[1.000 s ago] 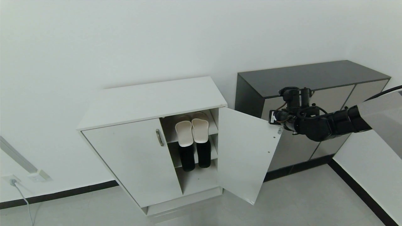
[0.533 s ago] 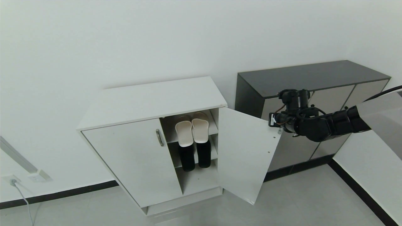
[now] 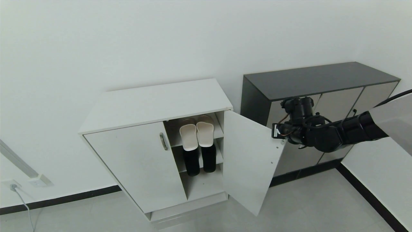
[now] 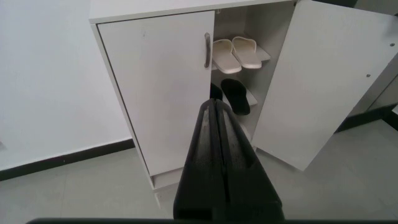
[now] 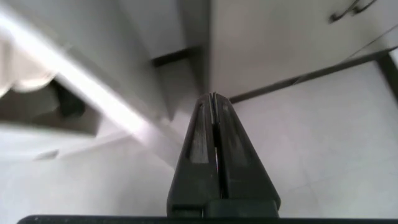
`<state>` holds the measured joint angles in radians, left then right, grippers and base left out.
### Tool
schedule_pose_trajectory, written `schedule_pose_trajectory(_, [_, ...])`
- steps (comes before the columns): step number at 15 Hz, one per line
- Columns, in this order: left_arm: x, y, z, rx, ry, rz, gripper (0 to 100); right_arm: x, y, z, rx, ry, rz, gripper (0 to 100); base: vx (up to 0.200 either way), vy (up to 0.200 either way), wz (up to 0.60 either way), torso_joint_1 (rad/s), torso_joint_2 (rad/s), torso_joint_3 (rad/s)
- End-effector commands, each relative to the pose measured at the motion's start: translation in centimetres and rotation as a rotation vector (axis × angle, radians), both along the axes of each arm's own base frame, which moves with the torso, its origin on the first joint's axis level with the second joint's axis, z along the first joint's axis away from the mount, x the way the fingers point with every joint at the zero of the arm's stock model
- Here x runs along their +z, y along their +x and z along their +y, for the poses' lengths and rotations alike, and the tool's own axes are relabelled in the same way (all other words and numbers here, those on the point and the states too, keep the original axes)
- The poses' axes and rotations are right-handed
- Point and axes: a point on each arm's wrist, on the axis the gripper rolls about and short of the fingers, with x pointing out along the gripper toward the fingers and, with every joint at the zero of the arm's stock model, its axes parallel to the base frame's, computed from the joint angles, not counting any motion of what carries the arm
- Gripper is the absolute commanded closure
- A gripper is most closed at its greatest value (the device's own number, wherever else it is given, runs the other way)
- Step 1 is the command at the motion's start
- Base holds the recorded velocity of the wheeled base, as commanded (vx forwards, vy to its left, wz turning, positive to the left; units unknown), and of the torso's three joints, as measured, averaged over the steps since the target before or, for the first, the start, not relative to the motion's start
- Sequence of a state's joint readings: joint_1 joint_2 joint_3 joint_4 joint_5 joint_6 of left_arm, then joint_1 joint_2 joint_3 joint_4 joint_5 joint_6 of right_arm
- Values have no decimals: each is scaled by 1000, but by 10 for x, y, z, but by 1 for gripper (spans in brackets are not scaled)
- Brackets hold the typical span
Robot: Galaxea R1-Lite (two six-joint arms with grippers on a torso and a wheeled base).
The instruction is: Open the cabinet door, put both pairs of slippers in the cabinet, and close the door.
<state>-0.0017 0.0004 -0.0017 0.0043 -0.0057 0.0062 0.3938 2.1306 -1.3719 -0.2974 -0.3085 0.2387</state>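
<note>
Closing step: the slippers (image 3: 197, 133) are inside the cabinet (image 3: 154, 103). The right tool (image 3: 276, 130), pressed together, is at the door (image 3: 251, 158) edge and should next push it shut.

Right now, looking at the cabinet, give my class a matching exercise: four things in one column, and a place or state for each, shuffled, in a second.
Things:
1 white slippers
2 black slippers
3 left door
4 right door

Places or states:
A shut
B on the upper shelf
C swung open
D on the middle shelf

Pairs: 1-B, 2-D, 3-A, 4-C.
</note>
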Motion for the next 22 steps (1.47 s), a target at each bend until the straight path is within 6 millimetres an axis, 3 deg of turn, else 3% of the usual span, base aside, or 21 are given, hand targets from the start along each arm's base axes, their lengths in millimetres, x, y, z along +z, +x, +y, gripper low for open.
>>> schedule_pose_trajectory(1, [0,0,0,0,0,2,100,14,-33,21,70,20,-4,100,0,0,0,0,0,0])
schedule_pose_trajectory(3, [0,0,0,0,0,2,100,17,-58,40,134,29,-4,100,0,0,0,0,0,0])
schedule_pose_trajectory(9, [0,0,0,0,0,2,100,16,-82,44,222,-14,-105,100,0,0,0,0,0,0])
schedule_pose_trajectory(22, [0,0,0,0,0,2,100,11,-102,73,321,-15,-114,100,0,0,0,0,0,0])
